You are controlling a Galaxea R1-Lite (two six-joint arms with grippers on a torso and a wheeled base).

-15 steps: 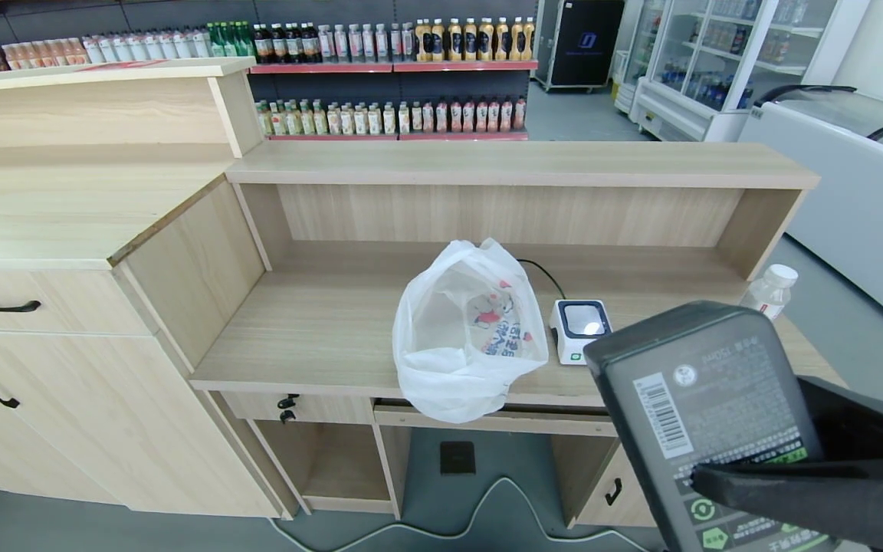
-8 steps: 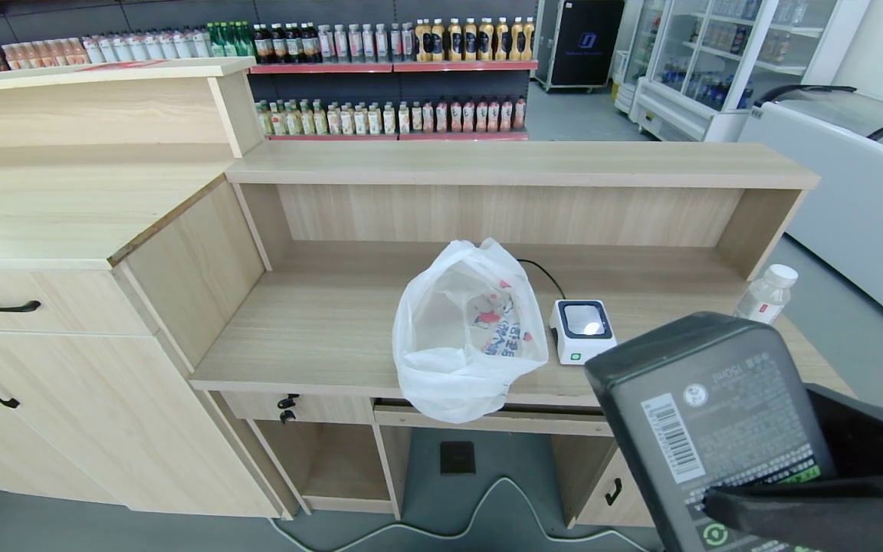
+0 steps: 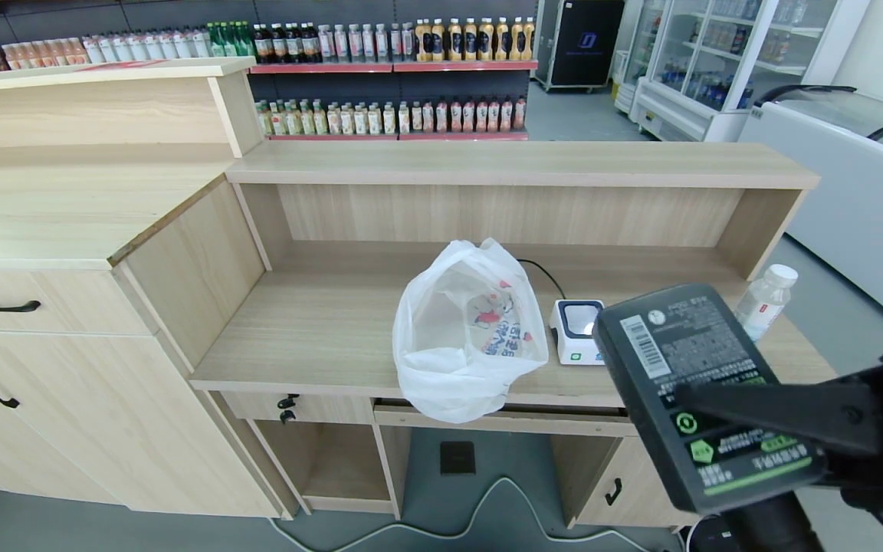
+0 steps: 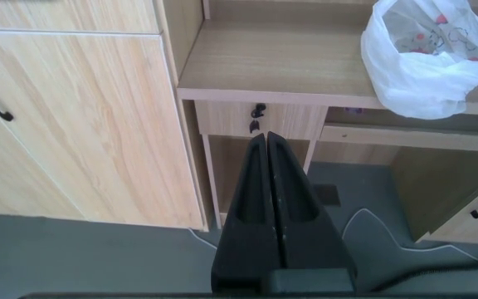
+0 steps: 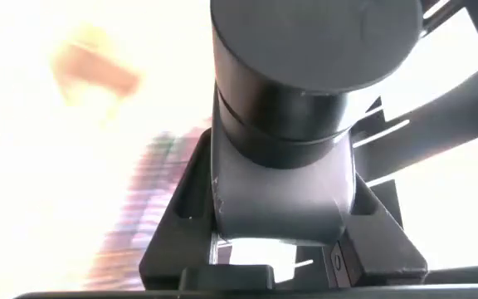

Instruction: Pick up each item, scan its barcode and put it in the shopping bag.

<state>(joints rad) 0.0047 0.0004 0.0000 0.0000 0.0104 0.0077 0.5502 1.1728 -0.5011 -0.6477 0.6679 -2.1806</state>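
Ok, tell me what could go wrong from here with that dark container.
1. The dark container, gripped by the right pincer, shows its barcode upward, away from the scanner; the scan may fail unless it is turned.
2. The water bottle stands at the counter's right end, near the container, and could be knocked over.
3. The shopping bag overhangs the counter edge; a heavy drop might drag it off.

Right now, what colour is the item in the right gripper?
Black item; clearest in head view.
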